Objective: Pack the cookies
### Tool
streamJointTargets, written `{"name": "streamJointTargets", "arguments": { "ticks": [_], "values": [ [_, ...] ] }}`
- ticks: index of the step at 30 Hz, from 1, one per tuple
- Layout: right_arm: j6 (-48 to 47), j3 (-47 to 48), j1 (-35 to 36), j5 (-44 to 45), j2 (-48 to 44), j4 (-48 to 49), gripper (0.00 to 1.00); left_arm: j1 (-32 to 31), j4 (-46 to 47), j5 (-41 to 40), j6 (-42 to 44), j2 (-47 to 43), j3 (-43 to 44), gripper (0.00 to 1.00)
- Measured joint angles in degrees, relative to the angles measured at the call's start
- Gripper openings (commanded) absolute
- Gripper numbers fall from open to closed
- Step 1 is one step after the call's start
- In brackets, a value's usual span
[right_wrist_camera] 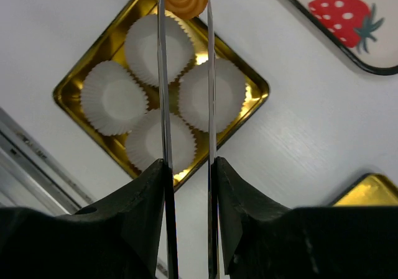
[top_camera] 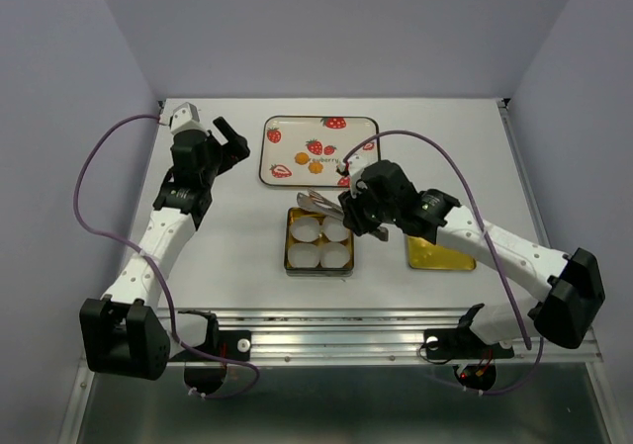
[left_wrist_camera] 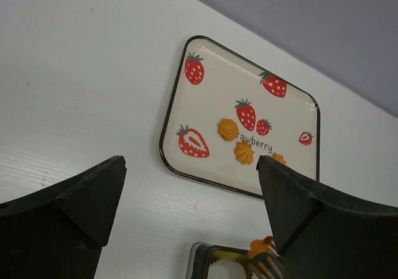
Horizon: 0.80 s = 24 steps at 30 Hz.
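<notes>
A white desk (top_camera: 227,256) with a faint wood grain stands between pale lavender walls: a back wall (top_camera: 336,29), a left wall (top_camera: 49,118) and a right wall (top_camera: 588,98) (all plain, softly and evenly lit). A metal rail (top_camera: 336,317) runs along its near edge, with a dark grey-green surface (top_camera: 326,404) below.

Overall light: bright, even and diffuse, falling from above; the walls take a pale lilac cast.
Shadows: faint and soft-edged on the desk (top_camera: 227,256) beneath both arms, top view.
Glare: hot white spots on the gold tin (right_wrist_camera: 68,92) between the paper cups (right_wrist_camera: 112,99); the tongs (right_wrist_camera: 164,105) gleam as thin bright lines; the metal rail (top_camera: 396,317) at the desk's near edge glints.
Dark areas: the left pincer (left_wrist_camera: 191,167), its fingers (left_wrist_camera: 74,217) and the right pincer (right_wrist_camera: 186,173) read near-black, with little surface detail.
Focus: the strawberry tray (left_wrist_camera: 180,105) is crisp; fingers close to that lens are slightly soft.
Exposure: the white cups are a soft light grey, their pleats still readable.
Edges: the top view's lower corners dim.
</notes>
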Motion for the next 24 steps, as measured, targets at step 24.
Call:
{"name": "streamJointTargets", "arguments": {
  "ticks": [24],
  "values": [
    [6.36, -4.68, 5.7, 5.99, -4.61, -8.59, 0.34, -4.26, -0.42, -1.25, -0.42, -0.07, -0.04, 0.99]
  ]
}}
